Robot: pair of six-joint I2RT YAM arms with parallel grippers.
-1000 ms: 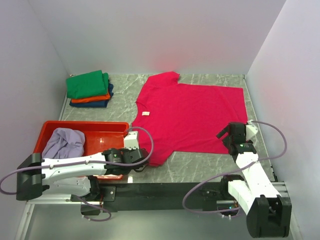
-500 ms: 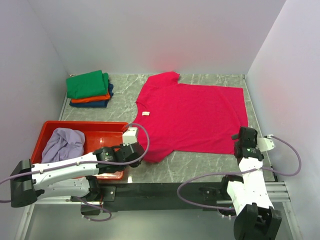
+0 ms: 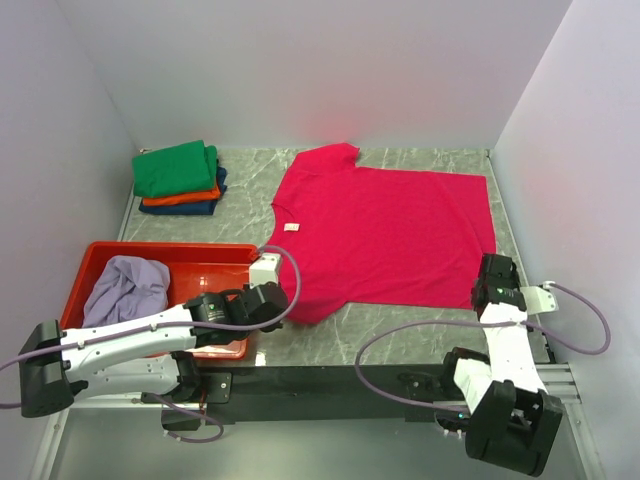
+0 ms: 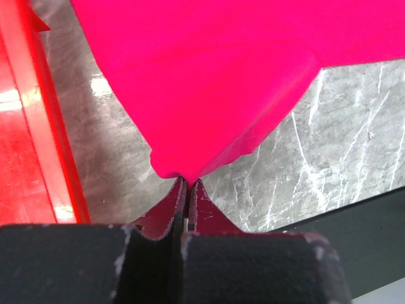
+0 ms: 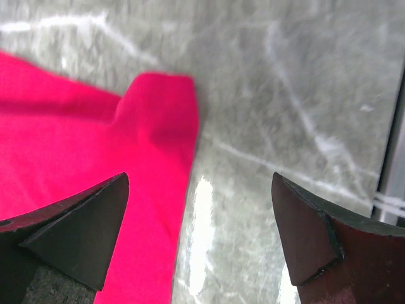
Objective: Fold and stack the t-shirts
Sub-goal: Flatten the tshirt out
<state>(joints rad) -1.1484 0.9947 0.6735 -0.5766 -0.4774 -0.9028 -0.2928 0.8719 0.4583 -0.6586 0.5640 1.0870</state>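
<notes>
Left jaws clenched on crimson-pink t-shirt (image 4: pixel 202 82) sleeve tip — clear in wrist view alone — right jaws wide apart.

Five t-shirts: one crimson-pink shirt (image 3: pixel 390 235) centre, three folded shirts (image 3: pixel 180 172) stacked upper left, one lavender shirt (image 3: pixel 125 285) lower left. One red tray (image 3: pixel 205 272). Two robot arms: left arm (image 3: pixel 130 335), right arm (image 3: pixel 505 345).

Right tool (image 3: pixel 491 266) now at t-shirt (image 3: pixel 385 235) corner
</notes>
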